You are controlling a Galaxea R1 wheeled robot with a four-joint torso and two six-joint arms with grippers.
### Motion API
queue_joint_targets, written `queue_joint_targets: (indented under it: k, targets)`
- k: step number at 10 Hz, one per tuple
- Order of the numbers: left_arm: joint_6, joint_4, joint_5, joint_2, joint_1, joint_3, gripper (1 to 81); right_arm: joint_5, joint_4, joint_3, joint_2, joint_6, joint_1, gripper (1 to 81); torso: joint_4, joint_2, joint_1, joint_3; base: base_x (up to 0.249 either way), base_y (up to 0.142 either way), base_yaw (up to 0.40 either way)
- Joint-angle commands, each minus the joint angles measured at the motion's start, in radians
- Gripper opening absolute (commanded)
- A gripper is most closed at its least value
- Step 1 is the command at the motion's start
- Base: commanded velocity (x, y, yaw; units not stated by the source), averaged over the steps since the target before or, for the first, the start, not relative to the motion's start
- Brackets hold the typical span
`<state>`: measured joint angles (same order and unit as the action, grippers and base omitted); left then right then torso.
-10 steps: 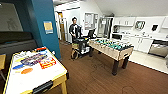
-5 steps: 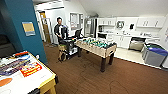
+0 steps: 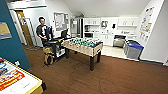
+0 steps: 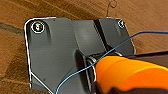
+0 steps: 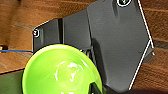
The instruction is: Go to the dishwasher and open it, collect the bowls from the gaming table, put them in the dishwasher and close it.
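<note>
Brown carpet (image 3: 105, 75) (open) beside foosball table (image 3: 83, 46)

I am seeing a glossy green bowl (image 5: 62, 71) shining like smooth plastic, an orange bowl (image 4: 130, 73) looking matt, the wood-grain floor (image 3: 112, 75) showing brown beneath my wrist plates, and the gaming table (image 3: 20, 80) top gleaming smooth white with a yellow rim

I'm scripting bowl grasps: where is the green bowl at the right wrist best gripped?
At the rim, from its open side: the green bowl shows its mouth to the wrist camera, and its glossy, rounded wall probably gives no flat face, while the thin edge suits a pinch, inside and outside.
</note>
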<state>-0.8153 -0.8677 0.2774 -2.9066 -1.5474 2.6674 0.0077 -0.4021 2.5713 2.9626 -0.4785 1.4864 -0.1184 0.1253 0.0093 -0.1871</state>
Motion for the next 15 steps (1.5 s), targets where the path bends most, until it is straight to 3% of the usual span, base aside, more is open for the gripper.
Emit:
queue_joint_targets:
  k: [1,10,15]
  targets:
    - [-0.001,0.001,-0.027,0.009,0.039,0.002,1.0,-0.043,-0.014,-0.005,-0.004,0.003,-0.047,1.0,0.000,0.000,0.000,0.000,0.000,0.000,-0.399]
    - [-0.002,0.004,-0.026,0.013,0.039,0.002,1.0,-0.043,-0.017,-0.001,-0.001,0.003,-0.047,1.0,0.000,0.000,0.000,0.000,0.000,0.000,-0.385]
    - [-0.002,-0.005,-0.012,0.019,0.036,-0.001,1.0,-0.043,-0.017,-0.001,-0.003,0.005,-0.050,1.0,0.000,0.000,0.000,0.000,0.000,0.000,-0.046]
